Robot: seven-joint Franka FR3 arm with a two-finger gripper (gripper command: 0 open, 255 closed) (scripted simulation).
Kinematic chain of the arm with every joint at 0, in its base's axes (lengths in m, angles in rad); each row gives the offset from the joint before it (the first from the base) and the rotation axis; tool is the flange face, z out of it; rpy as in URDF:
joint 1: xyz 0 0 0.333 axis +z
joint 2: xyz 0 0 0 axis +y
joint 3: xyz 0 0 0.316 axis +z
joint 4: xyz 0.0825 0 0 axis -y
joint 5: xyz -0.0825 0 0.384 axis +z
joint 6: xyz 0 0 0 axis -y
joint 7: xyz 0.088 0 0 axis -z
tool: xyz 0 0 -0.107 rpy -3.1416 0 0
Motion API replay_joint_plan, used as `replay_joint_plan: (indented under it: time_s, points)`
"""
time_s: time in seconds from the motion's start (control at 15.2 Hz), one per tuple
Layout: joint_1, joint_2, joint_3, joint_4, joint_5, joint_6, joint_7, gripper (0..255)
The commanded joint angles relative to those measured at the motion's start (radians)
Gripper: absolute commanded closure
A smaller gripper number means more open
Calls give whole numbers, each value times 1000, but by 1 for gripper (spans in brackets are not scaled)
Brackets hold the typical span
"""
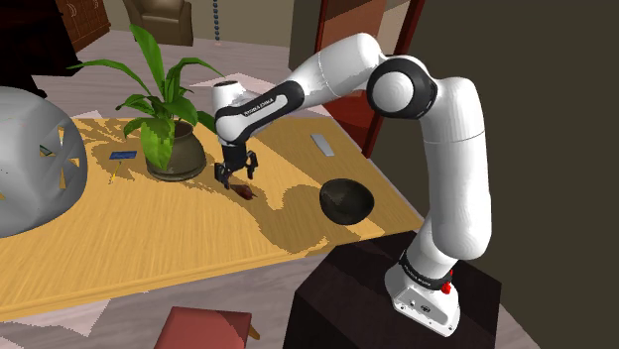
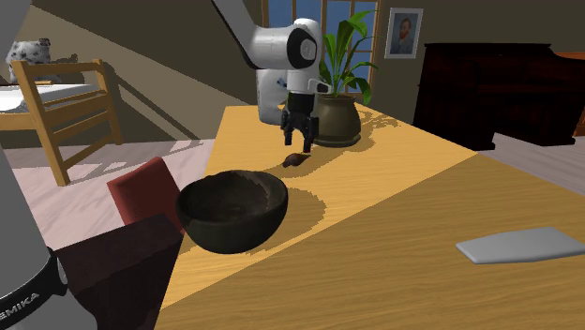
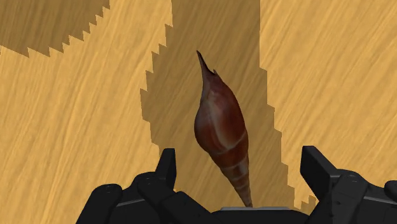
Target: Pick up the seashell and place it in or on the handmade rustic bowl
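Note:
A reddish-brown, pointed spiral seashell (image 3: pixel 221 130) lies flat on the wooden table (image 3: pixel 76 127). My black gripper (image 3: pixel 236 172) hangs just above it, open, with a finger on each side of the shell's narrow end and neither touching it. In the shoulder view the gripper (image 1: pixel 236 175) hovers over the seashell (image 1: pixel 244 191) beside the plant pot. The dark rough bowl (image 1: pixel 346 200) stands upright near the table's edge closest to the stand. In the second exterior view the bowl (image 2: pixel 232 209) is in front, the seashell (image 2: pixel 294 160) and gripper (image 2: pixel 300 141) farther back.
A potted green plant (image 1: pixel 169 139) stands close to the gripper at the shoulder view's left. A large white-grey rounded object (image 1: pixel 30 159) sits at the table's far left. A flat grey slab (image 1: pixel 322 145) and a small blue item (image 1: pixel 123 156) lie on the table. A red stool (image 1: pixel 203 327) stands below.

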Motion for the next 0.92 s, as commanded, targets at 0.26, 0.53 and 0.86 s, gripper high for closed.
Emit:
replay_joint_plan:
  time_s: [0.26,0.53,0.86]
  points:
    - [3,41,-3,-21,-6,62,4,0]
    - [3,41,-3,-21,-6,61,4,0]
    - [3,41,-3,-21,-6,61,4,255]
